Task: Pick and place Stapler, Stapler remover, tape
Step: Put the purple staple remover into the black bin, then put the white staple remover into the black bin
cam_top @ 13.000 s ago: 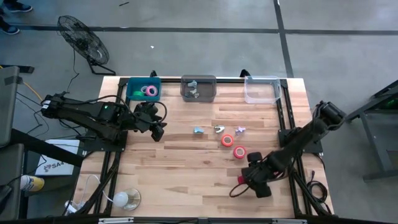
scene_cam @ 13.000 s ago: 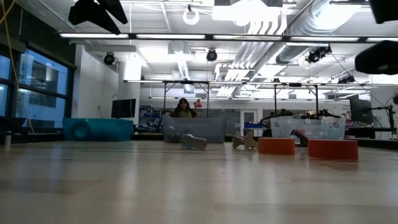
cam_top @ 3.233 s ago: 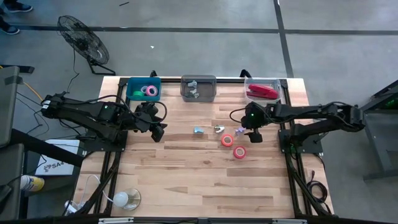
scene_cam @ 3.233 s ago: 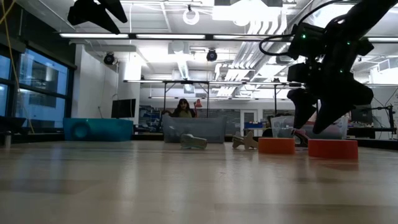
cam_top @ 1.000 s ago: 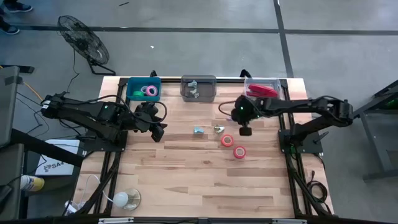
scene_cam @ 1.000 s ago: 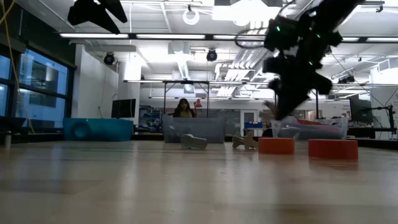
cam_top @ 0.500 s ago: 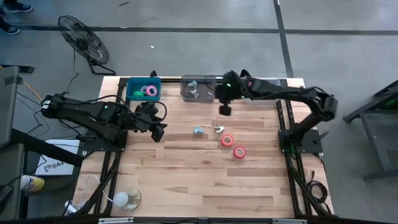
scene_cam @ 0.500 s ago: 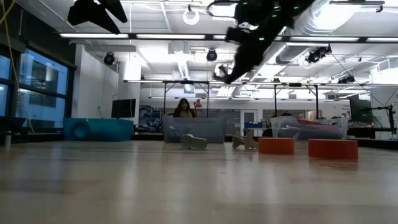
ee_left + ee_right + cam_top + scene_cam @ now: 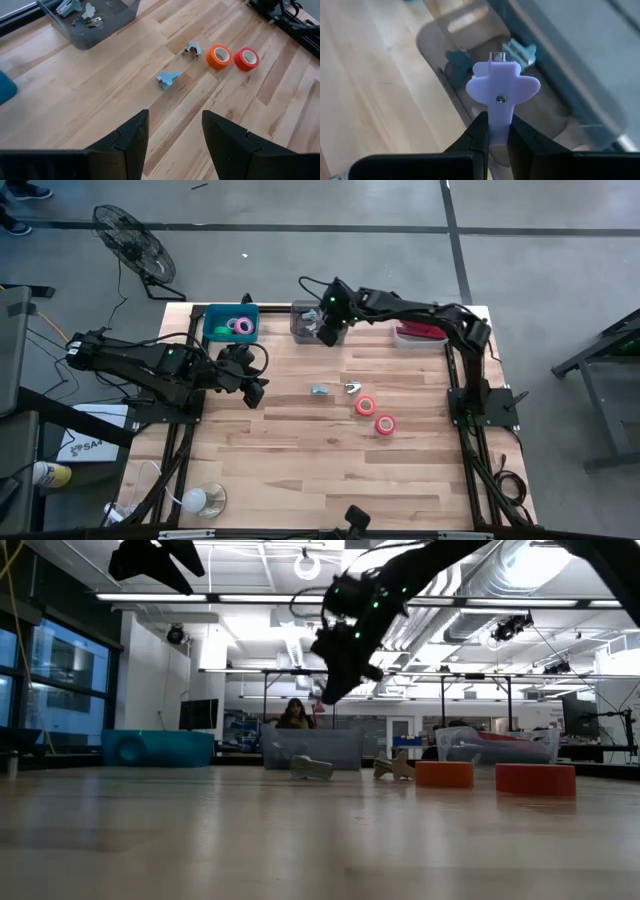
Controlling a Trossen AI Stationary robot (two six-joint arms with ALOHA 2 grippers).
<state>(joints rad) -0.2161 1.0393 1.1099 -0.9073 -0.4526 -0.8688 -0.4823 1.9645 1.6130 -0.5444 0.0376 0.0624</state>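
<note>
High view showed the right gripper (image 9: 326,330) at upper centre over the grey bin (image 9: 306,333), clamped on a lilac staple remover (image 9: 502,92); the stapler (image 9: 421,332) lay in the clear bin, the left gripper (image 9: 172,135) spread apart

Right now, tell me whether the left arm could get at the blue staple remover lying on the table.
Probably yes. The left gripper is open and empty, and the blue staple remover lies on bare table straight ahead of it with nothing between. The right gripper is off over the grey bin, clear of that path.
</note>
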